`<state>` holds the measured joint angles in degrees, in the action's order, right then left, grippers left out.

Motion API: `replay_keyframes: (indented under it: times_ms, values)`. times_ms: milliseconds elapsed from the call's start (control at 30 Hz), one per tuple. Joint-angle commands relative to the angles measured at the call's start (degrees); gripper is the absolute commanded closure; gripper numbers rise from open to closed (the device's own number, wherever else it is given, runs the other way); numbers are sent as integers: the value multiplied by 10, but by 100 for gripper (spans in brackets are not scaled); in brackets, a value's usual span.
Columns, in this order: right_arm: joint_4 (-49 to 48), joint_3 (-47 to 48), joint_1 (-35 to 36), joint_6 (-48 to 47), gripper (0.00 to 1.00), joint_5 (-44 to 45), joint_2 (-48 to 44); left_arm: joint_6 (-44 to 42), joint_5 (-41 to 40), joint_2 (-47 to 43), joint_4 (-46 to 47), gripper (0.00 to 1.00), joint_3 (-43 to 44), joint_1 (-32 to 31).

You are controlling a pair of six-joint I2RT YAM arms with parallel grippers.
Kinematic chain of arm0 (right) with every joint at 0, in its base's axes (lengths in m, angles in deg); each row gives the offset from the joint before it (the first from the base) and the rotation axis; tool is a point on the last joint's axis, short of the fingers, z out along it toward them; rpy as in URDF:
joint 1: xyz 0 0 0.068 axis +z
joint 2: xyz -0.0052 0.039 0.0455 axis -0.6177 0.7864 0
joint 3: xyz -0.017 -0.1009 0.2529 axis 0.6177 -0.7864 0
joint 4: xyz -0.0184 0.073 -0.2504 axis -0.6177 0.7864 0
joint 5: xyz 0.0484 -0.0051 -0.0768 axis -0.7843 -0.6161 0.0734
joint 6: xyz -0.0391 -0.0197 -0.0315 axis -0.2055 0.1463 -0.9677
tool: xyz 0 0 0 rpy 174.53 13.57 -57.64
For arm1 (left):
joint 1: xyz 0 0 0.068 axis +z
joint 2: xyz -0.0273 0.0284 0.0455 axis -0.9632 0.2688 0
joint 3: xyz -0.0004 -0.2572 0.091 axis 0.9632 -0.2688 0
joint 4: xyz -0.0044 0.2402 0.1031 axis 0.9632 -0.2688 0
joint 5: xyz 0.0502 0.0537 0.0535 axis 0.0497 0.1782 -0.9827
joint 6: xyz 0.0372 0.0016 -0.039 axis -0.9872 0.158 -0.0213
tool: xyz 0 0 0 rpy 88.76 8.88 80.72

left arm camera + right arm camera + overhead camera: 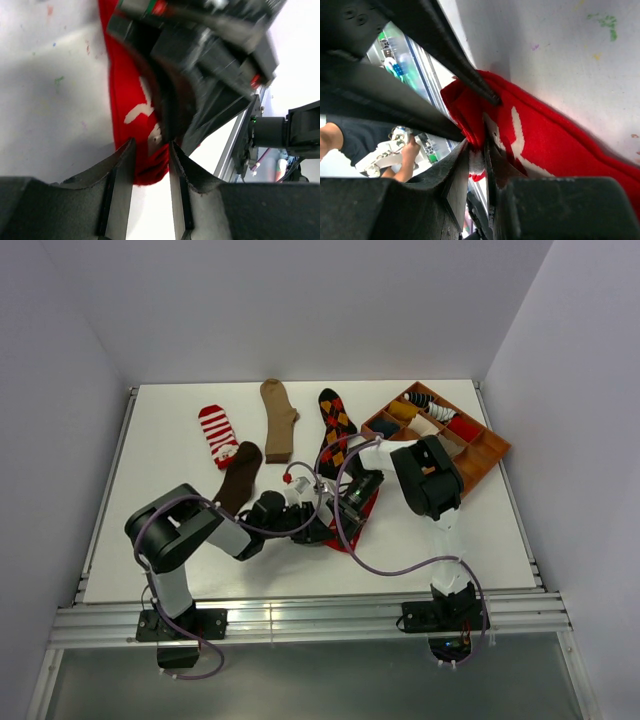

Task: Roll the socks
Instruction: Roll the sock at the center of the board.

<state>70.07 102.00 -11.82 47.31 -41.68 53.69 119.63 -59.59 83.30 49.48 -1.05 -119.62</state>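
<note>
L pincer (151,145) part open round the end of the red sock (129,100), fabric sits betw. its fingers. R pincer (476,152) pinched tight on a fold of the same sock, red-white cloth squeezed betw. its pads. Both meet over that sock, centre-right of table (480,540), sock partly hidden under the arms. Farther back, flat on table: striped sock (217,432), tan sock (277,418), brown sock (240,475), argyle sock (337,423). Wooden tray (488,456) at far right, rolled socks (432,410) in its compartments.
</note>
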Motion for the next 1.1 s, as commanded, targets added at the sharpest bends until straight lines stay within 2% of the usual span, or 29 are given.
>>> replay_keyframes:
  times_ms: [0,400,833,900,1067]
  values:
    - [21,17,-7,-22,76,-14,6,-16,6,8,55,62,-11,-4]
    - [19,17,-22,-11,77,-12,18,-13,71,26,118,59,-28,-3]
    - [11,17,-33,4,78,-12,24,-9,65,40,95,64,-19,-3]
    - [9,17,-32,6,78,-10,24,-3,57,40,79,68,-15,-3]
    - [-8,13,-33,23,78,0,16,6,49,39,44,84,-9,-7]
